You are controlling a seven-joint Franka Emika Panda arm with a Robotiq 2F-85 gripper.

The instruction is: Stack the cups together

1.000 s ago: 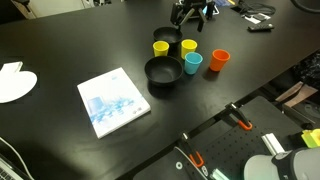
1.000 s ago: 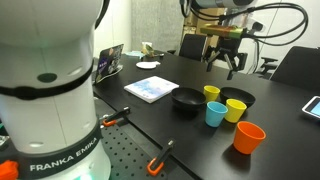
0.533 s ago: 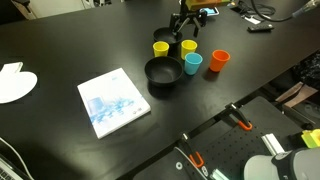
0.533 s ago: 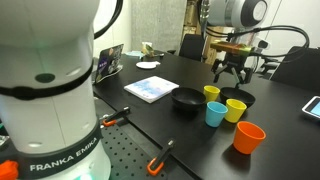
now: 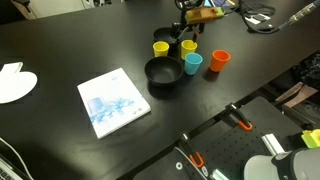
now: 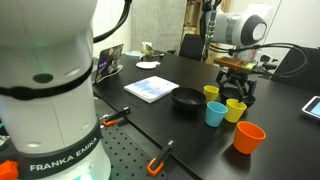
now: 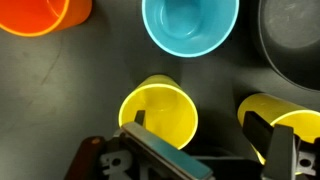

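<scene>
Four small cups stand close together on the black table: two yellow ones (image 5: 161,47) (image 5: 189,46), a teal one (image 5: 194,63) and an orange one (image 5: 220,60). They also show in the other exterior view as yellow (image 6: 211,93) (image 6: 236,109), teal (image 6: 215,114) and orange (image 6: 249,137). My gripper (image 5: 188,30) (image 6: 236,92) hangs open and empty just above the yellow cups. In the wrist view the gripper (image 7: 207,135) spans the gap between them. One finger is over the mouth of the middle yellow cup (image 7: 158,115), the other over the rim of the right one (image 7: 295,118). The teal (image 7: 190,22) and orange (image 7: 40,12) cups lie beyond.
A black bowl (image 5: 164,74) (image 6: 186,99) (image 7: 295,40) sits beside the teal cup. A second black bowl (image 6: 246,97) is behind the yellow cups. A white-blue booklet (image 5: 113,100) (image 6: 153,88) and a white object (image 5: 14,82) lie further off. The table edge (image 5: 215,115) is near the orange cup.
My gripper has come down and moved toward the yellow cups, from well above and behind them to just over them. The cups have not moved.
</scene>
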